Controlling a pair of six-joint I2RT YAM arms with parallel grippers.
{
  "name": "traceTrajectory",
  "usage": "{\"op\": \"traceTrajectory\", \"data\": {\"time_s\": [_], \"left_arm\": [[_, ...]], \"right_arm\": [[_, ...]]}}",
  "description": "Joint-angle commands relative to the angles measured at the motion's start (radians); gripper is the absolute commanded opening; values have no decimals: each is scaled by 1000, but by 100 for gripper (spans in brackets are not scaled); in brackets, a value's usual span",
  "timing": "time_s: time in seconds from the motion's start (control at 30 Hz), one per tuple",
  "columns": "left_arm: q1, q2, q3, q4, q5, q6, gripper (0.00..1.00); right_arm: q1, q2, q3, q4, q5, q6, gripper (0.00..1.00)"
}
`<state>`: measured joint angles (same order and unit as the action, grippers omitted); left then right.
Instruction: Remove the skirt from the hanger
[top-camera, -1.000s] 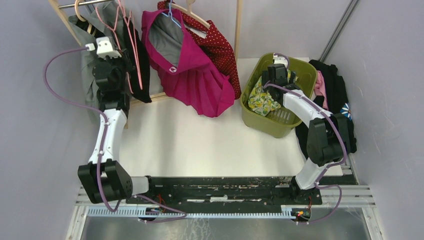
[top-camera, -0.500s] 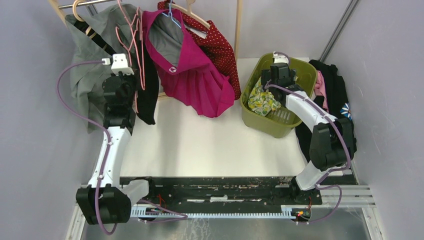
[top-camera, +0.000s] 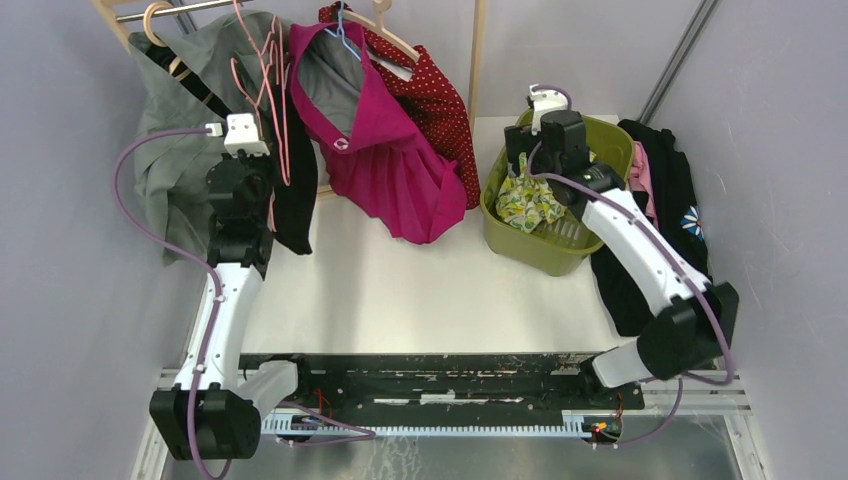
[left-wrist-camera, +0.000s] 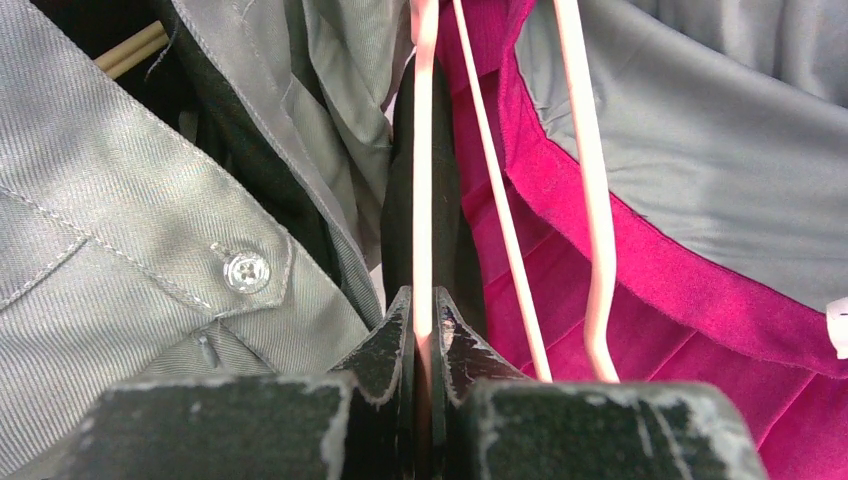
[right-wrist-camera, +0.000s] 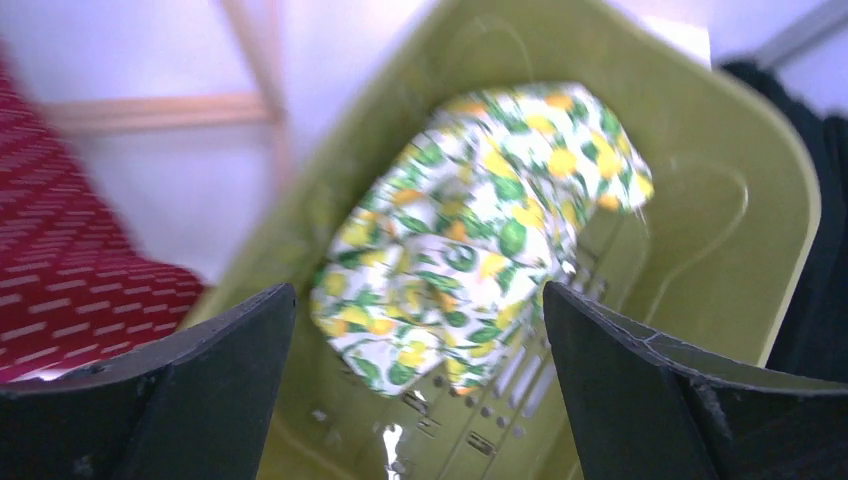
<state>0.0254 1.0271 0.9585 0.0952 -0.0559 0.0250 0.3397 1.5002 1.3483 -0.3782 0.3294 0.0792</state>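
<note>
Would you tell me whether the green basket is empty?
No, a lemon-print cloth lies inside the green basket.

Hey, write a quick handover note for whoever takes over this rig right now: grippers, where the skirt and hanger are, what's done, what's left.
Left gripper: jaws shut on a pink wire hanger, which looks bare, beside the rack.
Right gripper: open, holding nothing, above the green basket.
A lemon-print garment lies in the basket; a magenta pleated skirt hangs on the rack.
Probably done: lemon-print garment off its hanger.
Left: put away the pink hanger, then the magenta skirt if wanted.
</note>
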Motion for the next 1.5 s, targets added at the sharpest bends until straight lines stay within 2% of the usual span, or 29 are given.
{"op": "traceTrajectory", "data": {"time_s": [0.0, 0.2, 0.3, 0.47, 0.6, 0.77, 1.03, 1.33, 1.47], "left_arm": [[-11, -24, -4, 14, -15, 51, 3], [-17, -10, 10, 17, -8, 44, 3], [-18, -7, 18, 13, -5, 40, 3], [-25, -18, 18, -17, -5, 33, 3], [-36, -35, 8, -36, -3, 10, 3], [-61, -41, -5, -45, 6, -20, 3], [-93, -37, 5, -61, 6, -19, 3], [-113, -52, 18, -76, -1, -16, 3], [-125, -57, 30, -91, -13, -6, 3]], "right_arm": [[64, -142, 99, -35, -191, -66, 100], [325, -81, 175, -150, -456, -138, 100], [473, 4, 222, -142, -506, -237, 99], [599, 191, 384, -82, -520, -288, 100], [629, 314, 477, 0, -553, -244, 100], [662, 437, 505, 123, -580, -147, 97], [740, 603, 578, 226, -587, -68, 94], [767, 685, 644, 298, -475, -38, 93], [744, 739, 654, 378, -433, 39, 90]]}}
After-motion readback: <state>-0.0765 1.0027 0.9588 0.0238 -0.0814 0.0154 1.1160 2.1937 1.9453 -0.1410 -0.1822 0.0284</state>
